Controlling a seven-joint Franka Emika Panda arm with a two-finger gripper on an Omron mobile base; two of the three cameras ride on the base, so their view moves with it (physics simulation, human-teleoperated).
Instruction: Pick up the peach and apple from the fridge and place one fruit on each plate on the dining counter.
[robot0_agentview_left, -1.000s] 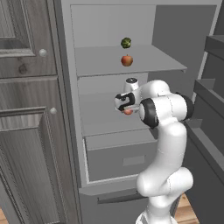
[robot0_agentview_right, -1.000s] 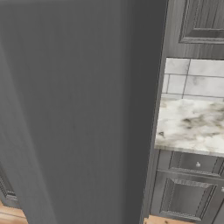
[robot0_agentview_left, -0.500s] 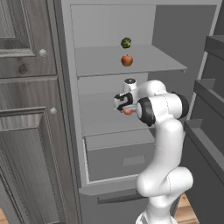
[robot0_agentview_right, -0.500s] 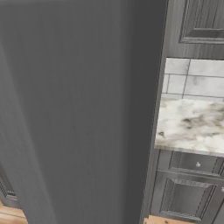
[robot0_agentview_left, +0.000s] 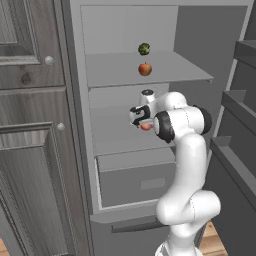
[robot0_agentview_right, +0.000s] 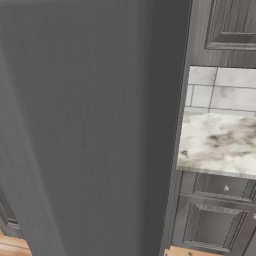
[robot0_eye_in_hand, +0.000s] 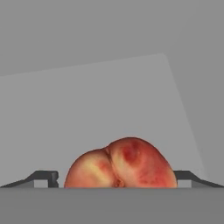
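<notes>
In the left base view the fridge (robot0_agentview_left: 125, 30) stands open, and my gripper (robot0_agentview_left: 145, 124) is inside it above the middle shelf (robot0_agentview_left: 115, 142), open around the peach (robot0_agentview_left: 146, 127). The hand view has the orange-red peach (robot0_eye_in_hand: 120, 164) between the two open dark fingertips (robot0_eye_in_hand: 44, 177), still resting on the pale shelf floor. The deep-red apple (robot0_agentview_left: 145, 69) rests on the upper shelf (robot0_agentview_left: 115, 70), above my hand. The plates and the dining counter are out of view.
A dark green round item (robot0_agentview_left: 144, 48) sits behind the apple. A drawer (robot0_agentview_left: 137, 182) lies below the middle shelf. Grey panelled cabinets (robot0_agentview_left: 30, 150) stand left, the fridge door bins (robot0_agentview_left: 240, 100) right. The fridge's dark side (robot0_agentview_right: 90, 125) blocks the right base view, beside a wall counter (robot0_agentview_right: 220, 145).
My hand has shifted slightly left, over the peach. The apple and green item have not moved.
</notes>
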